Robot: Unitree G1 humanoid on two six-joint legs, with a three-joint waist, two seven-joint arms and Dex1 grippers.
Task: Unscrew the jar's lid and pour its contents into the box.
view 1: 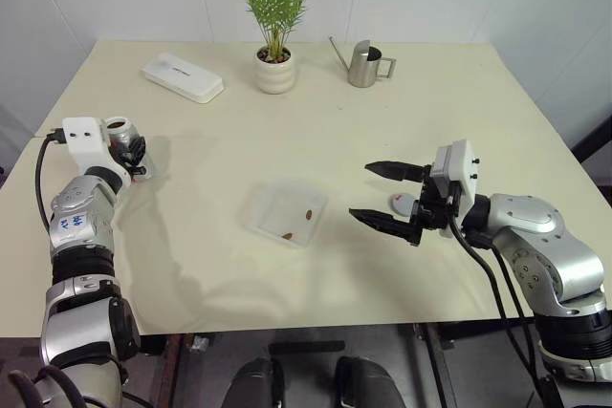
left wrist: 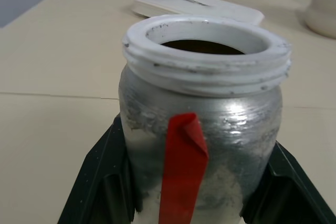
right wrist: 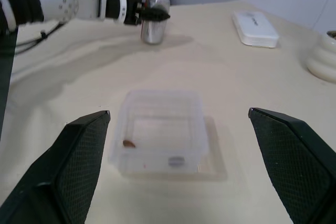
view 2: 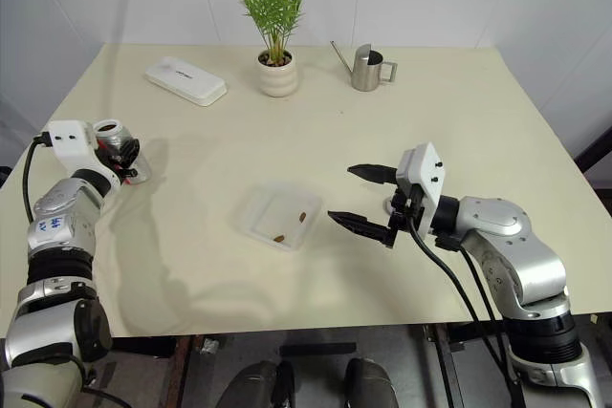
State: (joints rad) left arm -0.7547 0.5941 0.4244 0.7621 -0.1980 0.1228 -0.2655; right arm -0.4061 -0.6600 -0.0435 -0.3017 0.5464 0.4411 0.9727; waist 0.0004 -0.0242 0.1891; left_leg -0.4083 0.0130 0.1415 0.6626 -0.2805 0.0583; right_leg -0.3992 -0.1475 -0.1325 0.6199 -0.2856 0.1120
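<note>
The jar [left wrist: 202, 129] stands upright at the table's left edge, with no lid on its white threaded mouth and a red strip on its side. My left gripper [view 1: 134, 152] is shut on the jar [view 1: 119, 127]. What is inside it is too dark to tell. The lid [view 1: 402, 203], with its red mark, lies flat on the table right of centre, just behind my right gripper [view 1: 360, 190]. That gripper is open and empty and points level toward the box [view 1: 273, 205]. The clear box sits mid-table, and two brown pieces of the contents [view 1: 308, 216] lie in it.
A white oblong case [view 1: 183, 76] lies at the back left. A potted plant [view 1: 275, 64] and a steel watering can [view 1: 365, 64] stand at the back middle. Bare tabletop lies between the jar and the box.
</note>
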